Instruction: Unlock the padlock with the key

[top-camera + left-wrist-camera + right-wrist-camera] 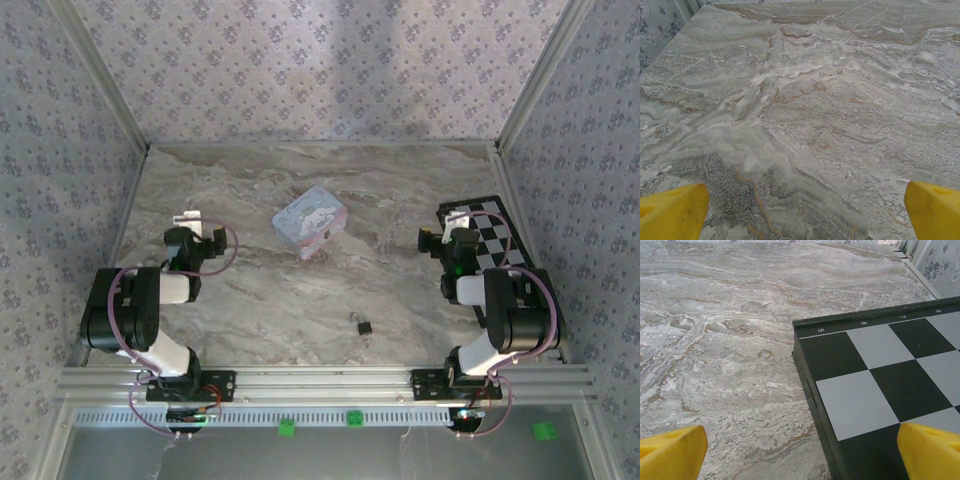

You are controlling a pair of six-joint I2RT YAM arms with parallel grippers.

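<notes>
The padlock is a tiny dark thing with a thin shackle, lying on the marble table near the front middle. A small speck touches its upper left; I cannot tell if that is the key. My left gripper hovers at the left, far from the padlock, open over bare marble, with yellow fingertips wide apart around its middle. My right gripper is at the right, also open, above the edge of a chessboard, and its yellow fingertips hold nothing.
A pale blue rounded tin with a cartoon picture sits at the table's middle back, with a small pinkish bit at its front. A black-and-white chessboard lies flat at the right. Patterned walls enclose the table on three sides.
</notes>
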